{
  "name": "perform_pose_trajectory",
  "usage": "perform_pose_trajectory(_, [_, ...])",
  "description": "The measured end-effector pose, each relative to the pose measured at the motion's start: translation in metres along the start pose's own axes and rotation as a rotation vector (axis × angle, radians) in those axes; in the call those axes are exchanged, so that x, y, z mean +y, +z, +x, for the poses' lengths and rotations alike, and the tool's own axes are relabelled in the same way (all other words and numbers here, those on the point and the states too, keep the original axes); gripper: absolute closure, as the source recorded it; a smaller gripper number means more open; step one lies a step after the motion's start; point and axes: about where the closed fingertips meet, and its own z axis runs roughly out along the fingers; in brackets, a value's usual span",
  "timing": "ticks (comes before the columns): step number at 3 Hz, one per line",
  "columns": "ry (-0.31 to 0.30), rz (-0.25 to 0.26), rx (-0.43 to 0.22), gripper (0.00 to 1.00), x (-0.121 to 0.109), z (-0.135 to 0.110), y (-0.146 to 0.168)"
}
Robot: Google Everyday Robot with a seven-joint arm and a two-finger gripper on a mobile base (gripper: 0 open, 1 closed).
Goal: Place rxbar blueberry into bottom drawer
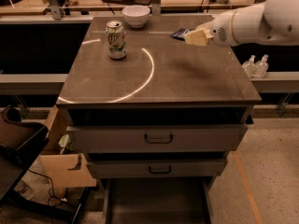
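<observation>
Leftward, soda can (115, 38) and white bowl (136, 15) on surface (196, 85); low centre, bottom drawer (156, 202) pulled open. Rightward, rxbar blueberry (177, 32) clenched endwise in tool (190, 36), above surface. Probably light, flat, slightly bendy, slippery-wrapped; firm pinch across width.

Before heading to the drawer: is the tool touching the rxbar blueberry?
Touching. In the camera view the tool, over the far right of the tabletop, is shut on the rxbar blueberry, whose dark end sticks out of it.
</observation>
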Motion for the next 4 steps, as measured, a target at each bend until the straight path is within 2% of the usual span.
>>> perform_pose_trajectory(1, [0.021,-0.032,0.042,1.0,-0.001,0.002,-0.05])
perform_pose_trajectory(2, [0.034,-0.068,0.105,1.0,0.011,0.023,-0.104])
perform_pose_trajectory(3, [0.058,-0.087,0.144,1.0,0.032,0.055,-0.158])
perform_pose_trajectory(4, [0.11,-0.095,0.147,1.0,0.058,0.098,-0.203])
